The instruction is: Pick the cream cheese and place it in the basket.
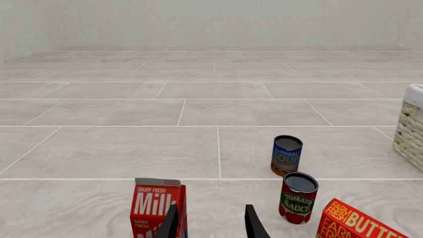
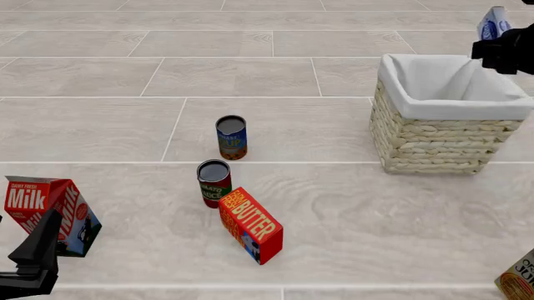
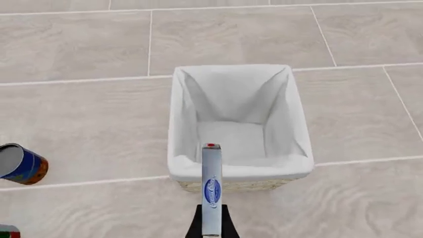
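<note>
Gripping the cream cheese [image 3: 211, 191] edge-on, my right gripper [image 3: 211, 225] holds the thin box aloft over the near rim of the basket [image 2: 434, 140], whose white lining shows no contents. My left gripper [image 1: 210, 223] has its jaws spread with nothing between them, beside the milk carton [image 2: 46, 209]. The butter box [image 2: 250, 225] and two cans [image 2: 224, 156] stand between.

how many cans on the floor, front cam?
2 whole: alphabet soup can mid-floor, tomato sauce can just nearer, beside the butter box. A cut-off item at bottom right might be another.
</note>
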